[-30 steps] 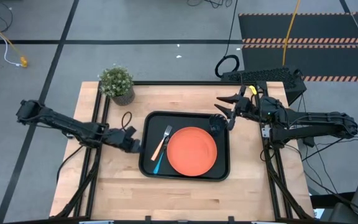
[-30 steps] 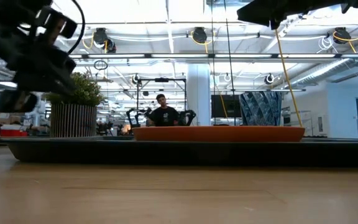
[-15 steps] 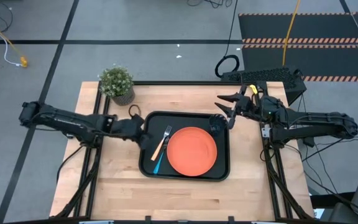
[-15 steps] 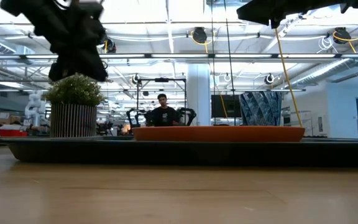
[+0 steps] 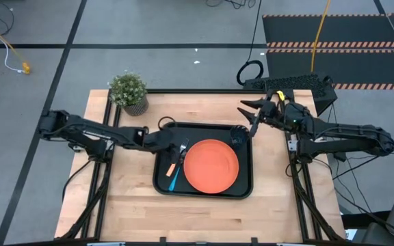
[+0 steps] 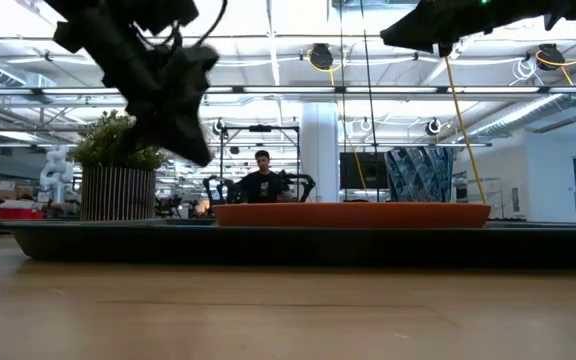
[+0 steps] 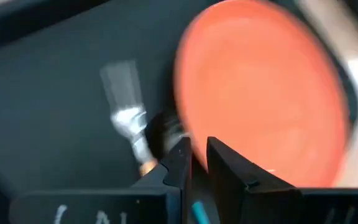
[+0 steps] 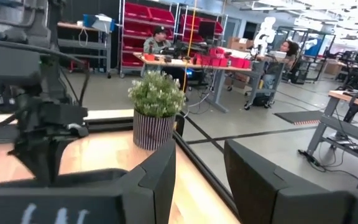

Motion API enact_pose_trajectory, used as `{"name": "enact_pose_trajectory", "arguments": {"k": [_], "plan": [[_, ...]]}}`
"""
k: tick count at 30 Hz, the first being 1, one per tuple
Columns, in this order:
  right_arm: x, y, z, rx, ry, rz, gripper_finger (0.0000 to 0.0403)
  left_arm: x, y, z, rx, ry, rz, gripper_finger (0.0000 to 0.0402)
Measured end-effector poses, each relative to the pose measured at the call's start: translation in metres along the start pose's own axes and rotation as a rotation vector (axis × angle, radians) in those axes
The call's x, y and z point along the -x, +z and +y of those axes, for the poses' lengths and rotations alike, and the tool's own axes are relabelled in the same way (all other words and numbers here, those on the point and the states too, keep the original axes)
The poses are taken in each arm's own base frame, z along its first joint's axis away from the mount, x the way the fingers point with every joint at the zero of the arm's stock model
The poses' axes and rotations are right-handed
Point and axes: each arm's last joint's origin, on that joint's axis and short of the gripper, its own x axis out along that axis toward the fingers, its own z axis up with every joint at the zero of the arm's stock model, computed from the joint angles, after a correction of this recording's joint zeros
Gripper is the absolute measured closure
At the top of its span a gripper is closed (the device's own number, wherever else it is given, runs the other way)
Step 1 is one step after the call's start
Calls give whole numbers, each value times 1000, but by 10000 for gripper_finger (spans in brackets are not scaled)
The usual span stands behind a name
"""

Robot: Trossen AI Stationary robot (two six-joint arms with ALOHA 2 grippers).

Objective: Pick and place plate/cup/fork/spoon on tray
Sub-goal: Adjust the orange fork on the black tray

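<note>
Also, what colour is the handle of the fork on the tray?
The fork has an orange-yellow handle, best seen in the high view.

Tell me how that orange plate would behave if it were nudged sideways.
The plate lies flat on the tray, so it would probably slide, not tip. It looks rigid and smooth, likely slippery. The fork and spoon lie beside it and could get shoved.

The plate (image 5: 211, 165) lies in the tray (image 5: 202, 193), fork (image 5: 177, 158) and spoon (image 5: 174, 179) left of it, cup (image 5: 238, 137) behind.
</note>
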Motion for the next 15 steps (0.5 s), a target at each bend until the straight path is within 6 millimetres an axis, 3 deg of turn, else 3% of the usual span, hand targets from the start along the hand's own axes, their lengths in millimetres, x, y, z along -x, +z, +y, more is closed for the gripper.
{"name": "enact_pose_trajectory", "arguments": {"k": [3, 7, 12, 15], "plan": [[0, -2, 0, 1, 2, 5, 273, 2, -6, 11, 40, 130, 97, 348], [0, -2, 0, 0, 2, 4, 273, 18, -4, 9, 20, 312, 160, 348], [0, -1, 0, -1, 2, 0, 273, 30, 10, -16, -27, 373, 137, 364], [0, -1, 0, -2, 1, -3, 273, 19, 13, -34, -58, 400, 166, 390]]}}
